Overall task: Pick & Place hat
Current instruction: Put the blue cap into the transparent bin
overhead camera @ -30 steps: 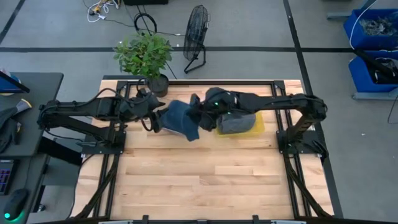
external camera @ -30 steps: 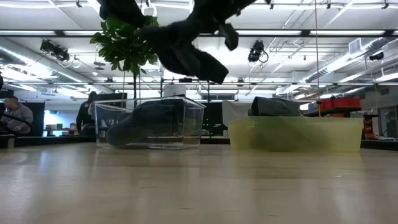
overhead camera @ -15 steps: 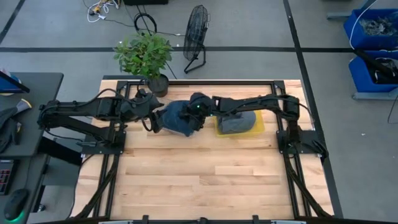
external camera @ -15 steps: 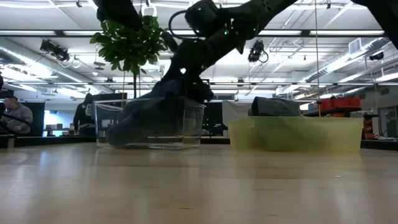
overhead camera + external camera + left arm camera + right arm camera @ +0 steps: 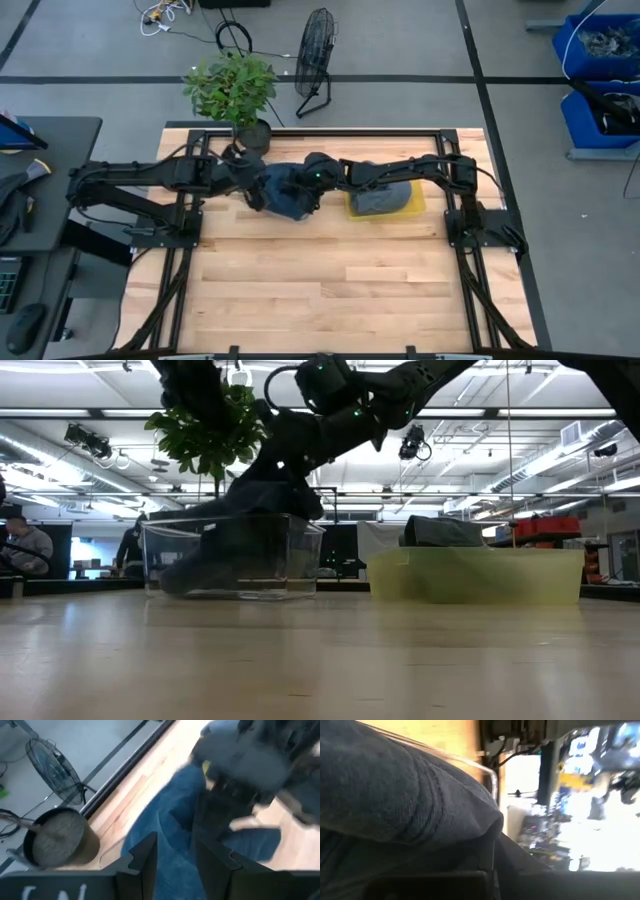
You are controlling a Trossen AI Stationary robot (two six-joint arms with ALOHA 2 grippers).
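Observation:
A blue hat lies in a clear plastic bin at the far middle of the table, on darker cloth inside it. My right gripper reaches in from the right, low over the bin and shut on the hat. My left gripper is open at the bin's left side, its fingers just above the hat's left edge. A yellow bin to the right holds a grey hat. My left gripper is open at the blue hat's left edge; I cannot tell whether its fingers touch the cloth or the bin. My right gripper holds the blue hat's right side, slanting down from the table's right. The cloth hides the place of contact. The hat rests in the clear bin.
A potted plant stands on the table's far edge behind the clear bin, and a floor fan stands farther back. The near half of the wooden table is bare. People sit in the room at left.
My right gripper has carried the blue hat from high above the table toward the left and down into the clear bin, where the hat now lies bunched. The clear bin has slid slightly toward the table's left. My left gripper has shifted a little toward the right, closer to the hat.

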